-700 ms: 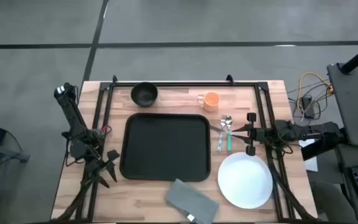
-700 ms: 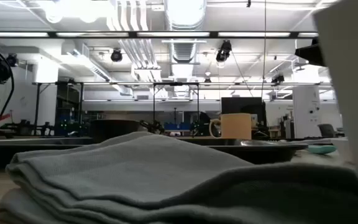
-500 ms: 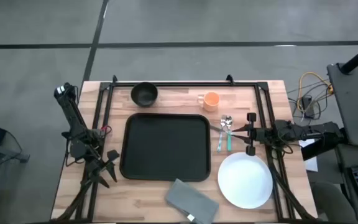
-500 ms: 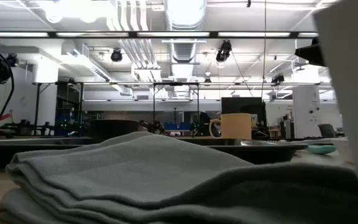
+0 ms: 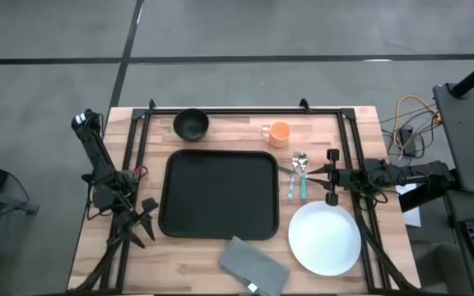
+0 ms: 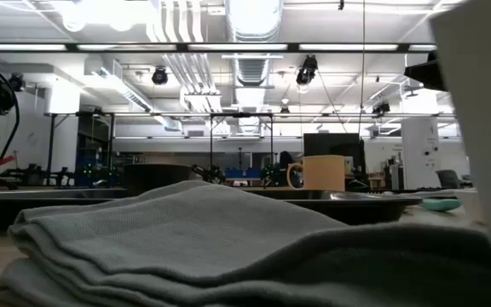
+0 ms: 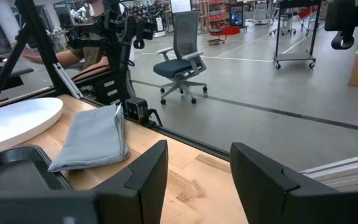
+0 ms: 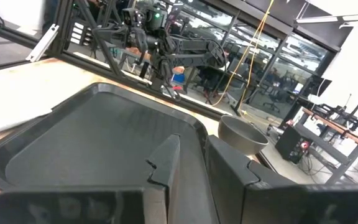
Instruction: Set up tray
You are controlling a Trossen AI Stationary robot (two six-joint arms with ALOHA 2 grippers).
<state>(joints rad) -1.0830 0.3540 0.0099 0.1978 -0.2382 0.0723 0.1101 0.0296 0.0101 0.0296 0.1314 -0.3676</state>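
Note:
In the high view the black tray (image 5: 219, 195) lies flat mid-table. A black bowl (image 5: 191, 124) and an orange cup (image 5: 279, 131) stand beyond its far edge. Spoons (image 5: 297, 176), one with a teal handle, lie right of it, and a white plate (image 5: 324, 237) sits nearer. A folded grey napkin (image 5: 253, 265) rests at the near edge. My left gripper (image 5: 142, 218) hovers left of the tray, open. My right gripper (image 5: 318, 173) stands just right of the spoons, open by a narrow gap, pointing at the tray (image 8: 98, 140).
A black frame (image 5: 245, 109) runs along the table's far and side edges. The napkin (image 6: 228, 247) fills the low view's foreground, with the cup (image 6: 322, 173) behind it. The left wrist view shows the napkin (image 7: 95, 134), the plate (image 7: 17, 118) and bare wood past its fingers.

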